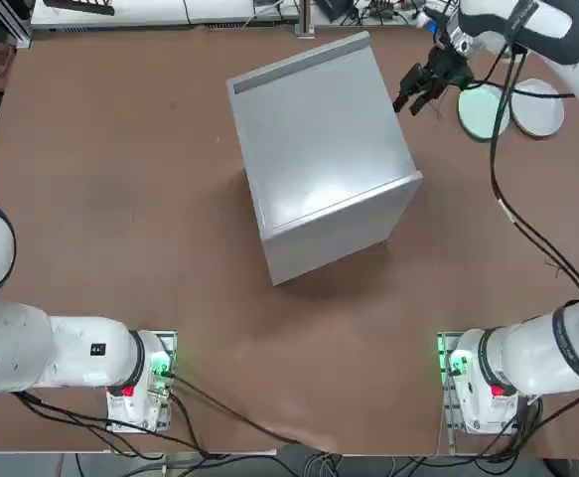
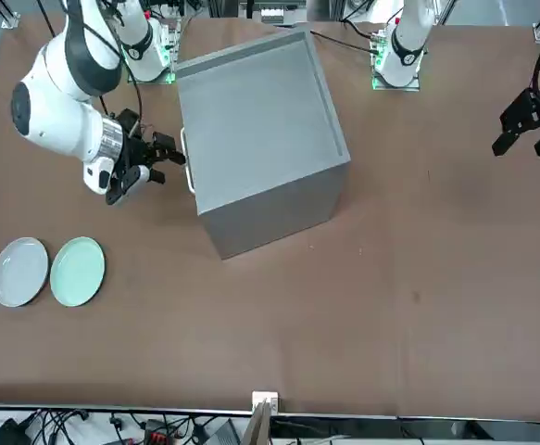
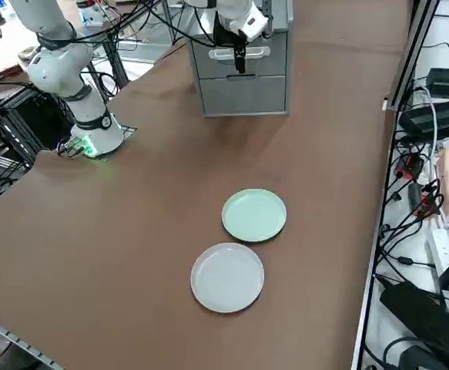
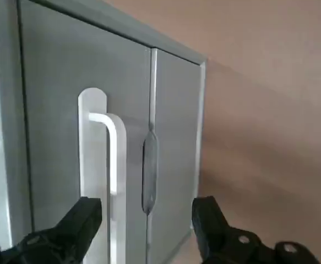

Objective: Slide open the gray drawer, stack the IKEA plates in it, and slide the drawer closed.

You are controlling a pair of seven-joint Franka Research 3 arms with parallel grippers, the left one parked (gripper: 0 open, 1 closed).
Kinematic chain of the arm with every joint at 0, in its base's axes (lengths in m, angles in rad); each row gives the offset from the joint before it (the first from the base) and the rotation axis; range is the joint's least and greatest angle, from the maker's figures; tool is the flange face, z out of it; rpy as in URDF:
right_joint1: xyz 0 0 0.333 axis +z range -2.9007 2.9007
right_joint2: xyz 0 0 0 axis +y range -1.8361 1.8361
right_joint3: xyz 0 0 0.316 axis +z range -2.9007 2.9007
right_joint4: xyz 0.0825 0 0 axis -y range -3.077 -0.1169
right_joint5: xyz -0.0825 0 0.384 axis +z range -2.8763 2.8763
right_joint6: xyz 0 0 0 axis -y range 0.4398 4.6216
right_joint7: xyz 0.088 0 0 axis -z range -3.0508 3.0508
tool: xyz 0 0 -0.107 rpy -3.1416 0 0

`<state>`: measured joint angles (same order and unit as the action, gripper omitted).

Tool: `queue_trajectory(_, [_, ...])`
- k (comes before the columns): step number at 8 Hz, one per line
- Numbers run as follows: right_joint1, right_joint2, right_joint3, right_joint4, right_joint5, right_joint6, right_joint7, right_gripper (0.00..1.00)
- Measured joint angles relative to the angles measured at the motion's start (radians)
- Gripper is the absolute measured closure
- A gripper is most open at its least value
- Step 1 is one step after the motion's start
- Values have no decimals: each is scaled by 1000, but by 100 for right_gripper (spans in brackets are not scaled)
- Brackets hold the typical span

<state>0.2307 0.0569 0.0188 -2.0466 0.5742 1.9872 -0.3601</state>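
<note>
The gray cabinet (image 1: 319, 159) stands mid-table with its gray drawer (image 4: 55, 110) shut; the drawer's front faces the plates. A white bar handle (image 4: 115, 165) crosses that front. My right gripper (image 4: 146, 220) is open just in front of the handle, and its dark fingers (image 4: 77, 223) straddle the bar without touching it. The same gripper (image 1: 410, 97) shows beside the cabinet (image 2: 260, 139) in the top view and the front view (image 2: 169, 159). The mint green plate (image 3: 254, 215) and the white plate (image 3: 226, 277) lie flat side by side on the table, apart from the cabinet.
A second gray panel (image 3: 243, 94) sits below the drawer front on the cabinet. My arm's black cable (image 1: 507, 199) hangs over the table near the plates (image 1: 483, 111). Cables and power strips (image 3: 440, 116) lie past the table's edge.
</note>
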Motion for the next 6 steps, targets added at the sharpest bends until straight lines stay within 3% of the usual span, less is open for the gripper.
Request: queue_trajectory(6, [23,40,10,0,13,29,-6,0])
